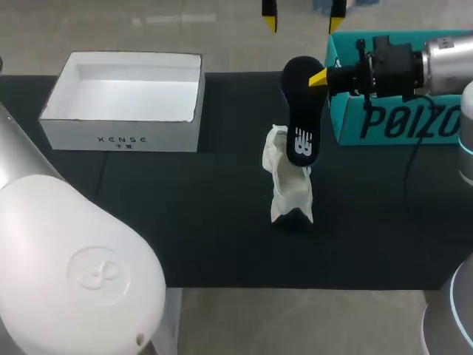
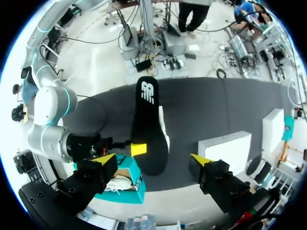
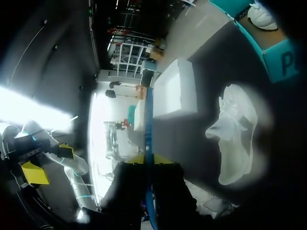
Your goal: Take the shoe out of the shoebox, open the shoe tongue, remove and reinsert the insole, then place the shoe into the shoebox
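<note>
On the desk (image 1: 185, 237), the shoe (image 1: 290, 188) lies out of the teal shoebox (image 1: 414, 126), just left of it. The insole (image 1: 300, 111) hangs over the shoe, its long axis roughly along the shoe's, with its lower end at the opening. The right gripper (image 1: 319, 78) is clamped on its upper end, so reinserting looks like the right arm's job. The left gripper (image 2: 154, 159) hovers above, fingers apart.

You had open mat (image 1: 185, 222) between the white box (image 1: 122, 138) and the shoe (image 1: 290, 185), and in front of the shoe; from above, the insole (image 1: 299, 118), pinched in the right gripper (image 1: 319, 78), hung over it; the teal shoebox (image 1: 399, 126) stood near on its right-arm side.
</note>
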`<state>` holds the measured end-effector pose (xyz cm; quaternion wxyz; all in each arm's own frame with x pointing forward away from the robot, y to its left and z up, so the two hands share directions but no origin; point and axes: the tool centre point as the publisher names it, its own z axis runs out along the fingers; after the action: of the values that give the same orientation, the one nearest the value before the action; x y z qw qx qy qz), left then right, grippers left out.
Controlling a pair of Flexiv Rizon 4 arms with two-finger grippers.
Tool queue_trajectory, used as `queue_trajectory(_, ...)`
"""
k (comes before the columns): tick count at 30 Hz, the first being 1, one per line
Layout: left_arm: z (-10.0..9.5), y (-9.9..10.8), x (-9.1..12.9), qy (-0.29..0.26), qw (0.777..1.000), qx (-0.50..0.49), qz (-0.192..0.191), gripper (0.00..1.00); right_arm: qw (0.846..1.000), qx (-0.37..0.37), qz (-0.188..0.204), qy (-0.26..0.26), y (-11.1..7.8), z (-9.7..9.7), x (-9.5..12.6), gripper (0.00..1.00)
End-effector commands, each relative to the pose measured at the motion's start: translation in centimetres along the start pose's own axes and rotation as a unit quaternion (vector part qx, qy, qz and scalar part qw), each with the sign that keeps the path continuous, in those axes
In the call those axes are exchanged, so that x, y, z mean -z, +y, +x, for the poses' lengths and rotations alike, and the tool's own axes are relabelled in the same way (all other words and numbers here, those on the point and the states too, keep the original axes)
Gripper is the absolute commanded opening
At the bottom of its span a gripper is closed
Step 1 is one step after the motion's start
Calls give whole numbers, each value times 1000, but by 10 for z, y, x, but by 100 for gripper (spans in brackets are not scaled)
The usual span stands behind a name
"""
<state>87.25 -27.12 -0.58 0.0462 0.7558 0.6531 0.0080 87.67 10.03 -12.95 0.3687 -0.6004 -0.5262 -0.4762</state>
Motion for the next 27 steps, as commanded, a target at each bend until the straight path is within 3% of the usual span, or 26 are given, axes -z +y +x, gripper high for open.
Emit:
queue_trajectory(1,-6,4,-2,20,1000,4,-7,100,1000,-8,-16,24,-4,-6,1,0)
queue_trajectory(7,-9,6,-3,-3,1000,9,-13,100,999,-17,-17,35,-2,-7,2,0)
queue_trajectory(12,-10,6,-6,-18,1000,13,-10,100,996,-33,-7,87,-1,-1,5,0)
queue_trajectory(27,-13,5,-4,-26,1000,10,-13,100,996,-26,-4,91,3,4,8,0)
